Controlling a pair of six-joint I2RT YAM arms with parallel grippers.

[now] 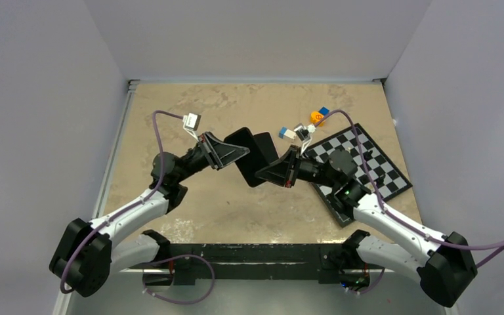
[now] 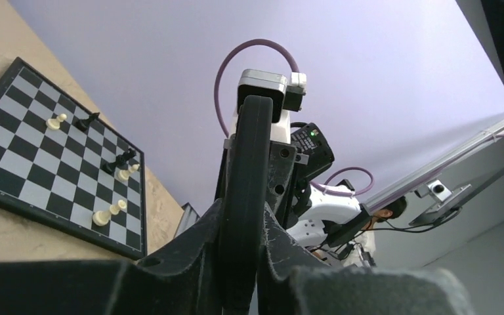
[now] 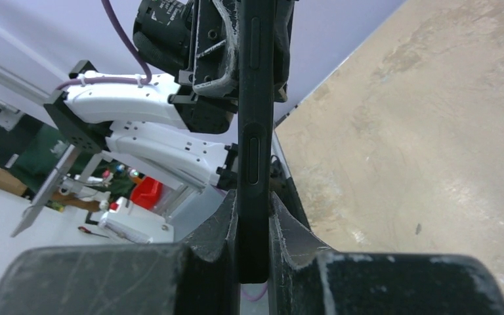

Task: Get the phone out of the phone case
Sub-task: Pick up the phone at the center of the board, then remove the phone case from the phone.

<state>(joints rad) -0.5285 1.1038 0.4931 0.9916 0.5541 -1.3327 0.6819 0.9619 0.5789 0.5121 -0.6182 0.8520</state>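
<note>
The black phone in its black case (image 1: 254, 156) is held up off the table between both arms, edge-on to each wrist camera. My left gripper (image 1: 235, 153) is shut on its left end; the thick rounded black edge (image 2: 244, 177) stands between the left fingers (image 2: 193, 249). My right gripper (image 1: 270, 172) is shut on its lower right end; the thin edge with side buttons (image 3: 254, 118) runs up between the right fingers (image 3: 292, 230). In the top view it reads as two overlapping dark slabs. I cannot tell how far phone and case have parted.
A chessboard (image 1: 367, 167) lies right of centre under the right arm, with several pieces on it in the left wrist view (image 2: 108, 213). An orange ball and a blue block (image 1: 319, 116) sit behind the board. The tan table (image 1: 190, 210) has raised walls.
</note>
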